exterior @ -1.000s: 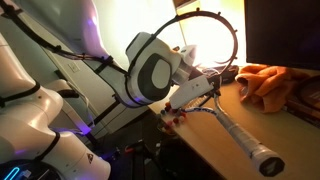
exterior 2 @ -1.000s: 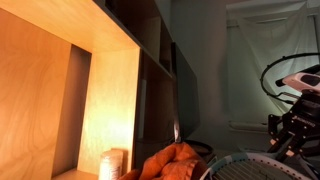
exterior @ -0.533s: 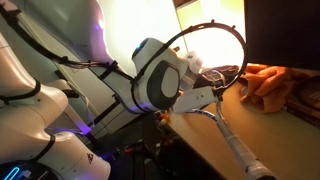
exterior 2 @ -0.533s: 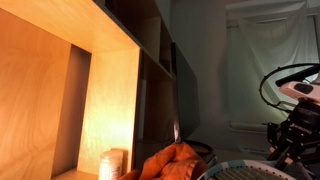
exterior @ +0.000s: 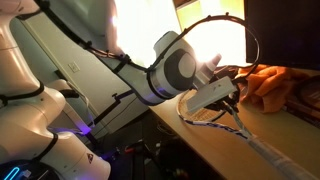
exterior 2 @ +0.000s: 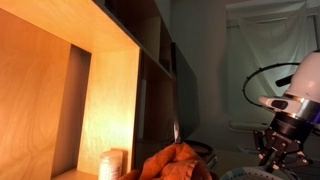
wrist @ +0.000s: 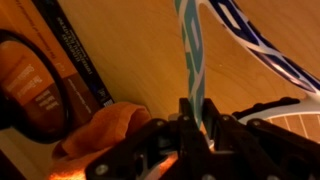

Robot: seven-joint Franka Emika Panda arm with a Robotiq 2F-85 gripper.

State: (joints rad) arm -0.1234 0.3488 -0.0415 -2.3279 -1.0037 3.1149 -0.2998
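1. The claw (wrist: 192, 118) is clamped on the racket (wrist: 190, 50). In the wrist view a thin teal-and-white strip of the racket runs straight between the closed fingers. Whether this strip is throat or frame edge, I cannot tell.
2. A narrow part gives the fingers something slim to pinch, which is likely why the grip sits there. The blue-and-white loop of the head fans out to one side.
3. In an exterior view the racket's handle (exterior: 265, 152) trails low along the table (exterior: 200, 140). The gripped end lies under the claw (exterior: 222, 100), so the racket is on or just above the wood. I cannot tell whether they touch.
4. A crumpled orange cloth (wrist: 105, 132) lies just beside the claw, heaped loosely on the table further in (exterior: 268, 82).
5. A dark printed strip (wrist: 80, 55) lies flat on the wood beyond the cloth.
6. The table is bare, light-coloured wood with a warm tone.
7. Behind it stands a wooden shelf unit (exterior 2: 100, 90), lit from inside, with a pale cup-like thing (exterior 2: 112, 163) at its foot.
8. Furthest off hang a greyish curtain (exterior 2: 265, 60) and a bright light (exterior: 215, 40), in an otherwise dim room.
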